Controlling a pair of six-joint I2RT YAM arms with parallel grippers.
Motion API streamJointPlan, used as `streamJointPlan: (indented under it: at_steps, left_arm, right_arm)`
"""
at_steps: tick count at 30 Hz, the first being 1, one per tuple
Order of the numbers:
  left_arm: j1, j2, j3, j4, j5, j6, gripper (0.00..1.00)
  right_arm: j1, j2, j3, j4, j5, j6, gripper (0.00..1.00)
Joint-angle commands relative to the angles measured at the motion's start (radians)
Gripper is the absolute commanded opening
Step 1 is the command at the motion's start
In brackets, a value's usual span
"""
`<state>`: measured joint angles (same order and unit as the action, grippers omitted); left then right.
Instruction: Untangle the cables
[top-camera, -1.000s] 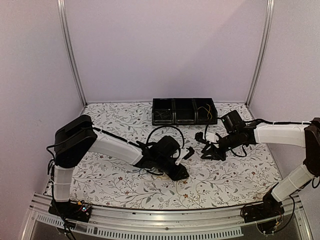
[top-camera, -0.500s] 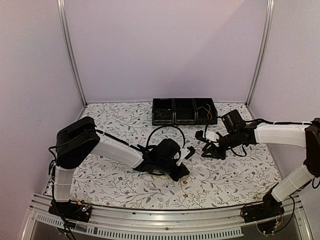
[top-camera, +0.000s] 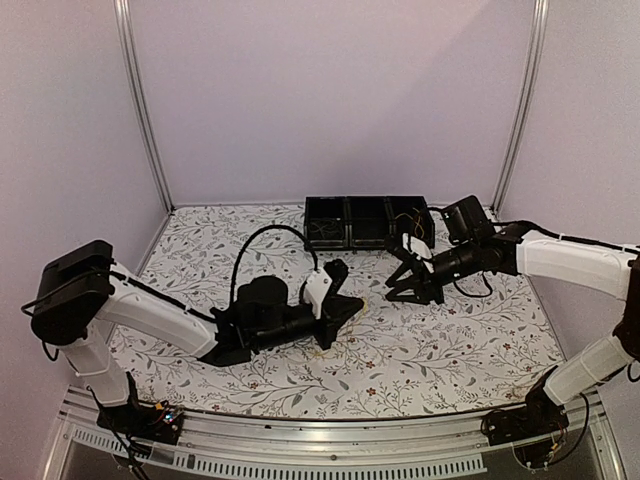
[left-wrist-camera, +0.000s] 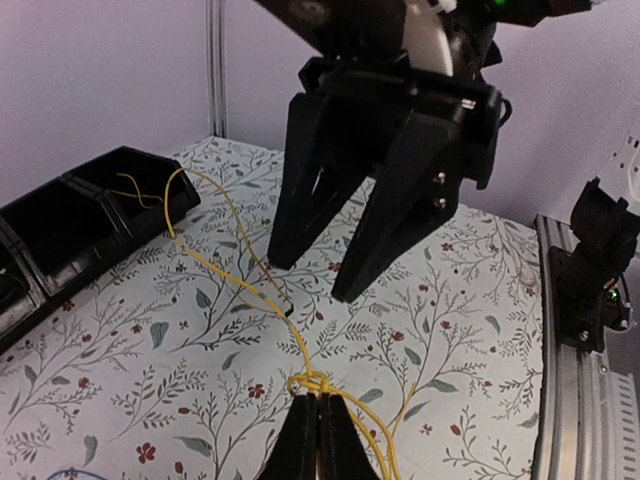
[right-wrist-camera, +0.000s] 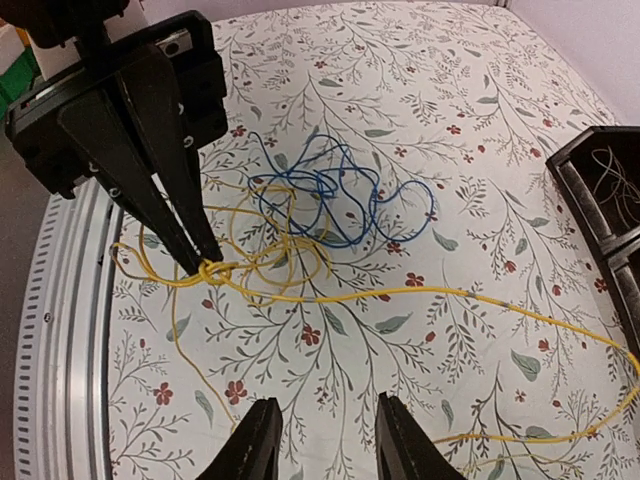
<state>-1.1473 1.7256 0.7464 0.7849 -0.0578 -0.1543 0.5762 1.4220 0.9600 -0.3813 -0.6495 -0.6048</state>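
A white surface (top-camera: 450, 350) printed with leafy sprigs and small red flowers. A black three-compartment bin (top-camera: 350, 245) sits at its far edge. Aluminium posts stand far left (top-camera: 140, 105) and far right (top-camera: 520, 105) against lilac walls (top-camera: 330, 90). A slotted metal rail (top-camera: 330, 445) lines the near edge.

Table cover (top-camera: 450, 340): matt, flat, leaf-and-flower print; cloth or paper, cannot tell. Yellow cable (right-wrist-camera: 400, 295): smooth jacket that looks like plastic, slight sheen. Blue cable (right-wrist-camera: 335, 195), centre of the right wrist view: same smooth finish, duller. Left gripper (left-wrist-camera: 318, 398) and right gripper (right-wrist-camera: 325, 405): black matt plastic, with small bright metal screw heads on the finger sides. Arm shells (top-camera: 570, 265): white plastic, smooth, half-glossy. Bins (top-camera: 350, 242), upper centre of the top view: black plastic, dull sheen along the rims. Rail (top-camera: 300, 455), bottom edge: bare silver metal, slotted, satin finish. Posts (top-camera: 140, 100): same bare metal. Walls (top-camera: 330, 100): matt lilac, smooth.
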Motion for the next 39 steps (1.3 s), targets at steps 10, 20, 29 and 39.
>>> streamJointPlan:
  at_steps: [10,20,29,39]
  left_arm:
    - [-0.152,-0.005,0.028,0.289,-0.27,0.284,0.0]
    - [-0.16,-0.029,0.071,0.148,-0.27,0.232,0.0]
    - [-0.16,-0.031,0.068,0.142,-0.211,0.207,0.0]
    - [-0.161,-0.047,0.062,0.172,-0.174,0.192,0.0]
  right_arm:
    - [0.082,-0.006,0.071,0.019,-0.248,0.167,0.37]
    - [0.105,-0.131,0.123,-0.228,-0.07,-0.138,0.2]
    - [0.128,-0.205,0.181,-0.276,0.08,-0.23,0.19]
    - [0.195,-0.173,0.167,-0.258,0.129,-0.25,0.19]
